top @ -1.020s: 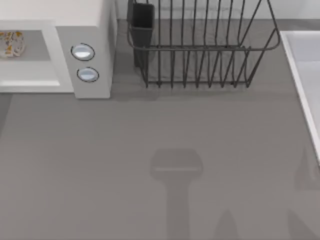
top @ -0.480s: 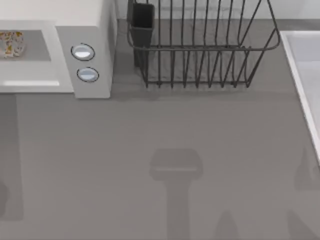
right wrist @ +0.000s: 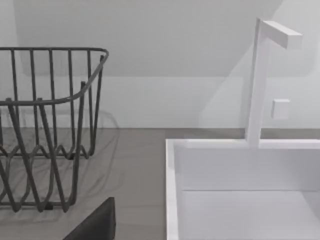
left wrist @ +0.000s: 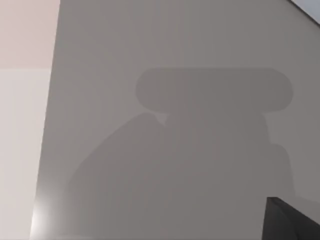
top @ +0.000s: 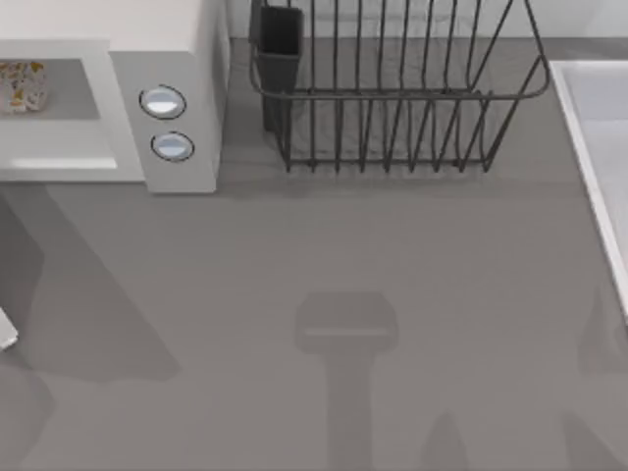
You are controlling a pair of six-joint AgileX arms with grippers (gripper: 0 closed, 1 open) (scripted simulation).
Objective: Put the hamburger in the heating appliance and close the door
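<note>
The hamburger (top: pixel 22 86), a small white lump with orange patches, lies inside the grey cavity of the white microwave (top: pixel 182 59) at the top view's far left. The cavity stands open toward the table. A white sliver (top: pixel 5 330) pokes in at the left edge, below the microwave; I cannot tell whether it is the door or part of my left arm. In the left wrist view a pale flat panel (left wrist: pixel 22 150) borders the grey table, and a dark corner of my left gripper (left wrist: pixel 292 221) shows. A dark part of my right gripper (right wrist: pixel 97 225) shows in the right wrist view.
A black wire dish rack (top: pixel 392 98) stands at the back, right of the microwave, with a dark cup (top: pixel 278 39) at its left end. A white sink (top: pixel 599 147) with a faucet (right wrist: pixel 260 80) takes up the right side. Two knobs (top: pixel 163 102) sit on the microwave's panel.
A broad shadow has spread across the table's left side below the microwave, and the white sliver has come in at the left edge. The hamburger has not moved.
</note>
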